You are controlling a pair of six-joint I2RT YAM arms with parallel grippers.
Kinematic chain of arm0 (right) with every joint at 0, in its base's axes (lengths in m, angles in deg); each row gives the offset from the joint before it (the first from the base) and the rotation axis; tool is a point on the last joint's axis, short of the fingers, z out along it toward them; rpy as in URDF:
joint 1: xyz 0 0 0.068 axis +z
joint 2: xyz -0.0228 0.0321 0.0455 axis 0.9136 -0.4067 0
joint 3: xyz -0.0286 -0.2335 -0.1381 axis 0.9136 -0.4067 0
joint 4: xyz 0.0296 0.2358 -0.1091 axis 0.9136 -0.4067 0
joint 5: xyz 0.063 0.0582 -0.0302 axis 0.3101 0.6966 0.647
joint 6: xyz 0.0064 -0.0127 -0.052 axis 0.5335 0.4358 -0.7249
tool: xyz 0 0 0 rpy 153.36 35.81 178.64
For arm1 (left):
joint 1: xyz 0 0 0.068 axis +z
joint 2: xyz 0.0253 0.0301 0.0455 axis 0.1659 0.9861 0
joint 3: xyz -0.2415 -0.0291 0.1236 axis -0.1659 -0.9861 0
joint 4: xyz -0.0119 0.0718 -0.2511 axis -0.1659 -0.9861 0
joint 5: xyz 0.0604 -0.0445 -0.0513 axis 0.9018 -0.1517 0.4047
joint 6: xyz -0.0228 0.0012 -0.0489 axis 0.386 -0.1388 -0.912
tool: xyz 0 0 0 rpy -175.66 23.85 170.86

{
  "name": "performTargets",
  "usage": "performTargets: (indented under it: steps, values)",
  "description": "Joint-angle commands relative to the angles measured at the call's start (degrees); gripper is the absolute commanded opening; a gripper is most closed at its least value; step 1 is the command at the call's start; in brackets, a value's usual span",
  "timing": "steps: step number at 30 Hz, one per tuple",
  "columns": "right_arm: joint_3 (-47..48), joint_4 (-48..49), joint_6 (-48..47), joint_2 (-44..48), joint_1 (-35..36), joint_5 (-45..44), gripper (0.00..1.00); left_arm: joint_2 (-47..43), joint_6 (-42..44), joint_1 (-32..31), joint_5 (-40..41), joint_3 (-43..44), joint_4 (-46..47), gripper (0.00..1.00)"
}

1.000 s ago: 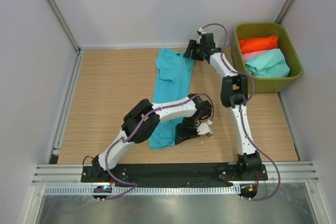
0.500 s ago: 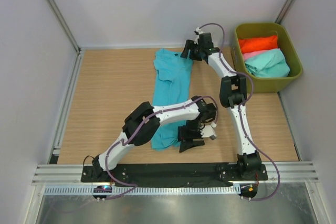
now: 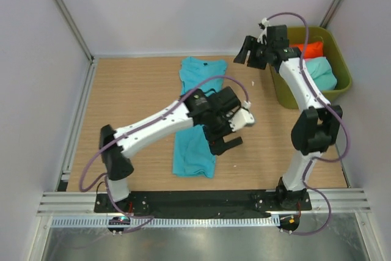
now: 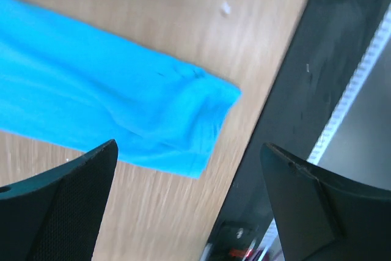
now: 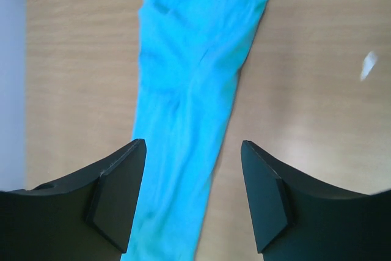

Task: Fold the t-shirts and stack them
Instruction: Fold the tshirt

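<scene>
A: Light wooden table (image 3: pixel 134 108), plain white walls on three sides, a black strip along the near edge. Where is the shirt?

B: The turquoise-blue t-shirt (image 3: pixel 194 154) lies flat in the middle of the table. It is folded lengthwise into a long narrow strip that runs from the far edge towards the arms.

A: How neat is it?

B: Fairly. The right wrist view shows soft creases down its length (image 5: pixel 189 90) and a small dark mark at the collar end. The left wrist view shows the near end (image 4: pixel 122 114) squared off, with one corner slightly rumpled.

A: And the left gripper (image 3: pixel 224 142)?

B: It hangs above the near half of the strip with its fingers spread wide (image 4: pixel 189 212). Nothing is between them, only cloth and wood far below.

A: The right gripper (image 3: pixel 249 56)?

B: It is raised near the far right, just beside the olive-green bin (image 3: pixel 345 68). Its jaws are apart too (image 5: pixel 192 200) and empty.

A: What is in the bin?

B: An orange-red t-shirt (image 3: pixel 308 48) at the back and a mint-green t-shirt (image 3: pixel 321 73) in front of it, both partly hidden by the right arm.

A: Anything else?

B: A tiny white scrap (image 3: pixel 252 82) lies on the wood to the right of the strip.
</scene>
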Motion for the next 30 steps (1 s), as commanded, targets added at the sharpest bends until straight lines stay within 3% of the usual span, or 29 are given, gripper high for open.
performTargets:
  steps: [1, 5, 6, 7, 11, 15, 21, 30]
  values:
    - [-12.4, -8.3, 6.8, 5.8, 0.6, 12.3, 0.69, -7.2, -14.4, 8.0, 3.3, -5.2, 5.0, 1.0]
    - [-31.5, -4.2, 16.9, 13.0, 1.9, 20.2, 0.67, -10.7, -27.0, 21.7, -3.7, -16.8, 7.8, 0.99]
    - [-38.4, -2.2, 20.3, 14.3, 3.2, 21.1, 0.66, -11.3, -31.9, 24.1, -10.5, -19.1, 8.5, 0.99]
    - [-41.7, -1.2, 21.4, 16.8, 4.0, 21.9, 0.66, -11.6, -34.2, 27.7, -12.3, -23.3, 10.2, 0.97]
    - [-57.2, 5.0, 27.8, 22.6, 10.9, 22.3, 0.66, -12.6, -42.3, 30.8, -16.4, -32.7, 13.6, 0.88]
    - [-63.1, 12.8, 35.8, 23.0, 15.7, 22.3, 0.66, -14.1, -50.4, 31.6, -21.5, -45.8, 20.9, 0.86]
    - [-66.8, 18.0, 40.4, 21.3, 23.2, 21.1, 0.65, -17.0, -61.1, 32.1, -21.4, -61.4, 33.3, 0.82]
    - [-71.5, 20.8, 43.0, 19.6, 27.5, 19.2, 0.62, -22.7, -66.3, 33.1, -18.5, -72.7, 41.6, 0.78]
